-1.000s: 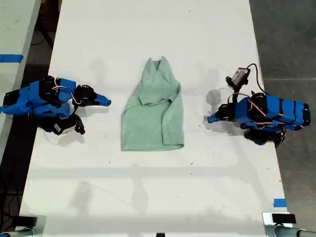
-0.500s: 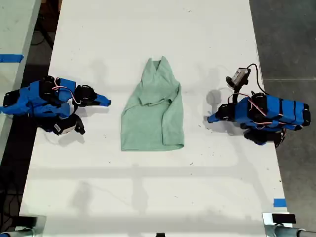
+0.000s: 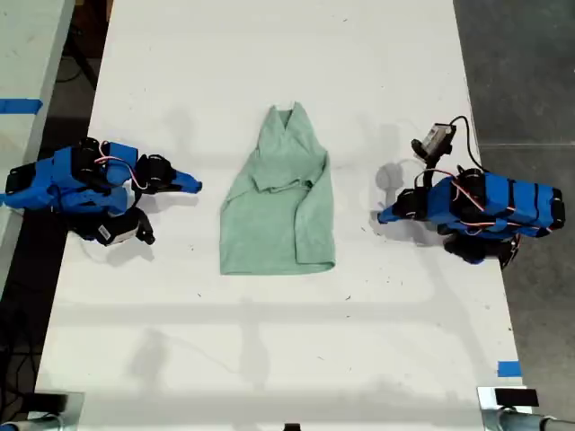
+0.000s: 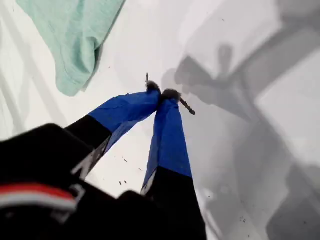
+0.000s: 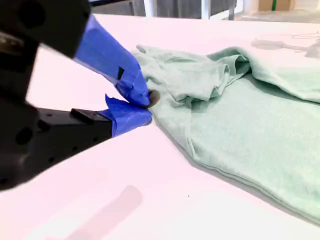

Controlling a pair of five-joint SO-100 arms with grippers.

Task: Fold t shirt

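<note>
The t shirt (image 3: 280,202) lies flat at the table's middle, pale mint-green, with its narrow point toward the exterior view's top and one sleeve folded over its front. My first gripper (image 3: 382,215) rests shut on the table at the exterior view's right, a short gap from the shirt's edge. In its wrist view my first gripper (image 4: 162,93) has its blue tips together and a corner of the t shirt (image 4: 70,35) lies ahead of them. My second gripper (image 3: 194,187) lies shut at the exterior view's left. Its wrist view shows my second gripper (image 5: 145,106) just short of the rumpled t shirt (image 5: 240,115).
The white table (image 3: 269,341) runs the length of the exterior view. Dark floor lies past its edge at that view's right, and a second pale surface with blue tape (image 3: 20,106) lies at its left. A blue tape mark (image 3: 508,368) sits near the lower right edge.
</note>
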